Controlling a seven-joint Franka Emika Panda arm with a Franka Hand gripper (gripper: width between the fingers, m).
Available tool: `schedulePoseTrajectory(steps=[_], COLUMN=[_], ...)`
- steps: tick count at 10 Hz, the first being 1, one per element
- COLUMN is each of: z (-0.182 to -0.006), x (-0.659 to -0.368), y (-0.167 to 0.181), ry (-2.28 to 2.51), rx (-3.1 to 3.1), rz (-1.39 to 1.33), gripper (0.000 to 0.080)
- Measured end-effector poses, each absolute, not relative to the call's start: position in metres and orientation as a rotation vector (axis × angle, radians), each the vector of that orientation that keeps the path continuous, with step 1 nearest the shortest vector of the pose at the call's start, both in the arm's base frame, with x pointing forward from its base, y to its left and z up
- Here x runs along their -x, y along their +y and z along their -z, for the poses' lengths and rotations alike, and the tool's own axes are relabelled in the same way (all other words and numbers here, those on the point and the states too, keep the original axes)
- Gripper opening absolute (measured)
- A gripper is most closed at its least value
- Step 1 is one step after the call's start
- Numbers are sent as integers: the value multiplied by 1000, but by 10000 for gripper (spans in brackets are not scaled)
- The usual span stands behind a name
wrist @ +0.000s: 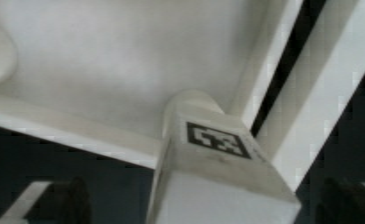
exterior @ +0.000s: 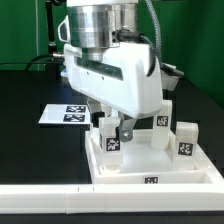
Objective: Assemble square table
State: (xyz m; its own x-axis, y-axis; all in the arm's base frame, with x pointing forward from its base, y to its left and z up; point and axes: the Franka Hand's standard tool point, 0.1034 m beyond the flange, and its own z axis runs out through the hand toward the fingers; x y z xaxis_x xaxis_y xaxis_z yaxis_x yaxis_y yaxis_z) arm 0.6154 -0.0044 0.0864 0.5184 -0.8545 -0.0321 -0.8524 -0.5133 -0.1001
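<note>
Now you have the arm low over the square table [exterior: 150, 160], which sits on the black table surface [exterior: 30, 110] toward the exterior view's right, in the near part of the scene. The gripper [exterior: 113, 128] hangs over the slab's left portion, with a tagged white leg [exterior: 111, 138] standing upright between its fingers. You cannot tell from the exterior view whether the fingers touch that leg; the jaws appear spread wide around it. In the wrist view the same leg [wrist: 214, 160] rises close to the camera with its tag facing you, and the slab's raised rim [wrist: 277, 70] runs behind it. Further legs stand on the slab to the right: one at the right edge [exterior: 186, 140] and one farther back [exterior: 162, 118]. The marker board [exterior: 68, 113] lies flat on the table surface, left of the slab and farther away.
</note>
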Motion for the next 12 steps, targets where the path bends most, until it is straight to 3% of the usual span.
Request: schedulePoseTrajectory(steps=[8, 11, 12], z=[-90, -89, -89], x=[-618, -618, -618], y=[-7, -7, -7], ry=[286, 186, 186], rx=[3055, 3068, 3069], rz=[92, 96, 95], gripper=[649, 619, 439])
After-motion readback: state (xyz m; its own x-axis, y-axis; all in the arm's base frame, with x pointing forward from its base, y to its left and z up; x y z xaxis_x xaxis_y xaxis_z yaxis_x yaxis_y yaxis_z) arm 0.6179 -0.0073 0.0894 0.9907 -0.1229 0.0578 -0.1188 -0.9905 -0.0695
